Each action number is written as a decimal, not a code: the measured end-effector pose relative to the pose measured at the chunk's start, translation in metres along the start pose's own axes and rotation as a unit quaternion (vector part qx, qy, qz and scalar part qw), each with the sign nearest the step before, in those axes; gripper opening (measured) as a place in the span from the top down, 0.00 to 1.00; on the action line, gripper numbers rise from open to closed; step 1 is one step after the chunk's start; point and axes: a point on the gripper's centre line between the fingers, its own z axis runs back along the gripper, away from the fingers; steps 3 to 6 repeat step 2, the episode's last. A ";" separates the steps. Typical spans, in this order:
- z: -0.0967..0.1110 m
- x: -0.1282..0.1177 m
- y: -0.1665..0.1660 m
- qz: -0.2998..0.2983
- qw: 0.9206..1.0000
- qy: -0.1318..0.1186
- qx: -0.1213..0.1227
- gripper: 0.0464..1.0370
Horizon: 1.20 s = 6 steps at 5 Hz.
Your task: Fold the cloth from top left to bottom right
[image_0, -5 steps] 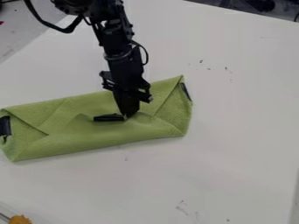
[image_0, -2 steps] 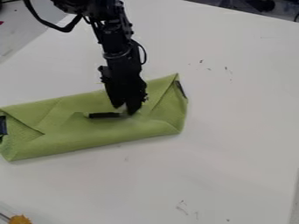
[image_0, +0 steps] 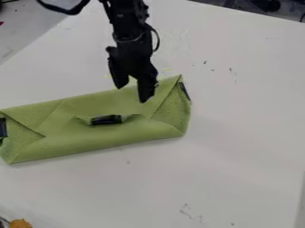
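Observation:
The black gripper (image_0: pixel 133 92) hangs above the upper right part of the green cloth, open, its two fingers spread with nothing held between them. Beneath it the cloth (image_0: pixel 113 138) lies folded into a long band, slanting slightly up toward the right, with diagonal folds near both ends. A black tab (image_0: pixel 106 119) lies at the raised flap edge in the cloth's middle, a little below and left of the fingertips. Other dark tabs show at the cloth's left end and right end.
The white table (image_0: pixel 238 133) surrounds the cloth and bears small dark marks at the upper right and lower right. An orange-yellow object (image_0: pixel 20 223) sits at the bottom left corner. Dark items lie beyond the table's top right edge.
The gripper has opened and risen away from the cloth's middle, uncovering the flap and tab. Between the earlier frames the cloth shifted slightly left.

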 end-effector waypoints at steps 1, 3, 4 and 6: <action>0.015 0.006 -0.005 0.029 1.000 0.002 0.008 0.04; 0.016 0.005 -0.009 0.045 0.999 0.008 0.007 0.04; 0.016 0.005 -0.009 0.045 0.999 0.008 0.007 0.04; 0.016 0.005 -0.009 0.045 0.999 0.008 0.007 0.04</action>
